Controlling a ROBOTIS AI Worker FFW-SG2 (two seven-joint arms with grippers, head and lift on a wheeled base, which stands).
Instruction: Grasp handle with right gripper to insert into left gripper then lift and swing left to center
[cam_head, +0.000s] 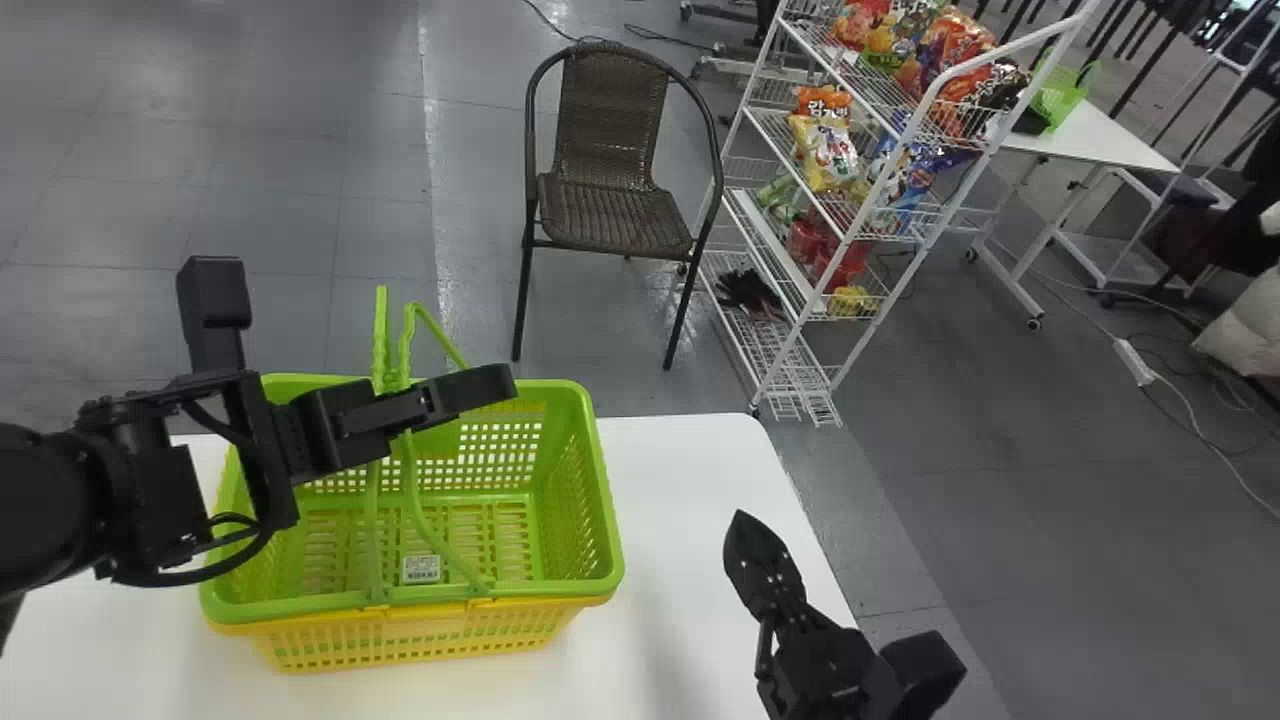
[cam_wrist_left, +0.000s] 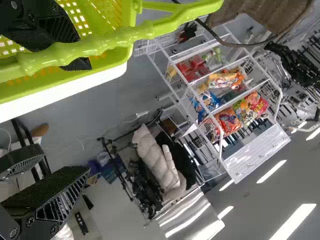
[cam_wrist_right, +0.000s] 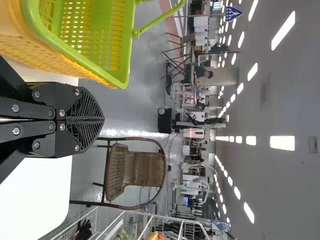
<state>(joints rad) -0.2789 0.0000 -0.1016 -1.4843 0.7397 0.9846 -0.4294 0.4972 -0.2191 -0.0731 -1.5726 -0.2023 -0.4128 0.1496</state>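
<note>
Handle (cam_head: 380, 335): seen upright over basket, close to second bar (cam_head: 405, 345); crossed by one left finger in head view. Whether it is seated between the left fingers cannot be told.
Left gripper (cam_head: 362, 328): released, fingers wide apart, no grip on the handle seen. If lifted like this, handle could be hooked on one finger only, then dropped.
Two bars: could be mixed up, or only one fed in; basket would then be tipped when raised.
Green basket (cam_head: 607, 500): set on counter (cam_head: 690, 560), left part. Rim could be snagged by the low left finger if the arm is raised askew.
Yellow basket (cam_head: 420, 640): nested under green one. May be carried up by friction, then shed mid-swing; counter could be struck.
Far counter edge: baskets placed right by it. If pushed forward during insertion, overhang or a fall could be caused.
Right gripper (cam_head: 742, 530): clenched, tips together, nothing held; near right side of counter, well apart from handle. Must be opened before contact, else bar would be knocked aside, maybe into the left fingers at a bad angle.
</note>
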